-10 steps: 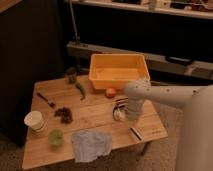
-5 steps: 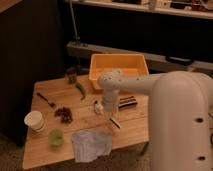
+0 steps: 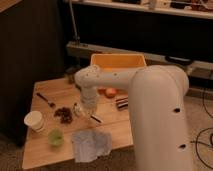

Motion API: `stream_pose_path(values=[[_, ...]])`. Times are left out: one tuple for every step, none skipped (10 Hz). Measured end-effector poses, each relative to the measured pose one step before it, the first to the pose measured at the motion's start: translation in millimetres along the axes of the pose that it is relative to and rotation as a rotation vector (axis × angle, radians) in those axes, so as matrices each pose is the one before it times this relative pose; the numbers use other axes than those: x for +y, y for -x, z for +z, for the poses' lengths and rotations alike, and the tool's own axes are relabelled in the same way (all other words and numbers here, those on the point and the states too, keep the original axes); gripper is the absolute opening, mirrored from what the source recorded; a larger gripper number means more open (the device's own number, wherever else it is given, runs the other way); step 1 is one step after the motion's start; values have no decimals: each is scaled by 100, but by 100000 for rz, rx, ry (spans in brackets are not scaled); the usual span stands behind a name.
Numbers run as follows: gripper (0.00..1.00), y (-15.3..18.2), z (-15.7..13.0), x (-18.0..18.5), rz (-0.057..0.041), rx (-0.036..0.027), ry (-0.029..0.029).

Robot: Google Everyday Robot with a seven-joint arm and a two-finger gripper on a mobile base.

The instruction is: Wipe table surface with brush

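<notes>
Wooden table surface [image 3: 42, 145] below gripper [image 3: 84, 111]; finger state cannot be told. Brush [image 3: 95, 119] cannot be made out for sure; the dark strip just right of gripper moves with it.

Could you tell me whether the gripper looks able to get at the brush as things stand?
Hard to tell: the gripper hangs low over the table surface, but the brush cannot be made out for sure; the dark strip at its right moves with the gripper.

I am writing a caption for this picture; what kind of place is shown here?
Probably a robot test room or lab, not a home. A small wooden table surface holds test props: a paper cup, a crumpled cloth and an orange bin. Cables lie on the floor. The gripper hangs over the table's middle.
</notes>
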Motion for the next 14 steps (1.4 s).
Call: stream_pose_path(values=[[0,-660,439,765,-2158,1170,809],[0,-1020,351,346,-1422,1131,685],[0,-1291,383,-89,-685,1269,498],[0,-2011,476,-298,-572,1540,675],[0,-2005,435,-509,8,1407,352],[0,-2334,477,-755,550,1463,264],[0,-2572,553,-1034,1318,1562,137],[0,-2169,494,-1103,1783,1331,20],[0,-1676,402,-1260,2420,1038,-149],[0,-1886,486,-1793,3604,1211,-124],[0,-1908,531,-2259,4776,1041,-123],[0,-1434,305,-2774,5508,660,-328],[0,-814,122,-2759,5082,529,-431],[0,-110,-197,-2570,4008,88,-223]])
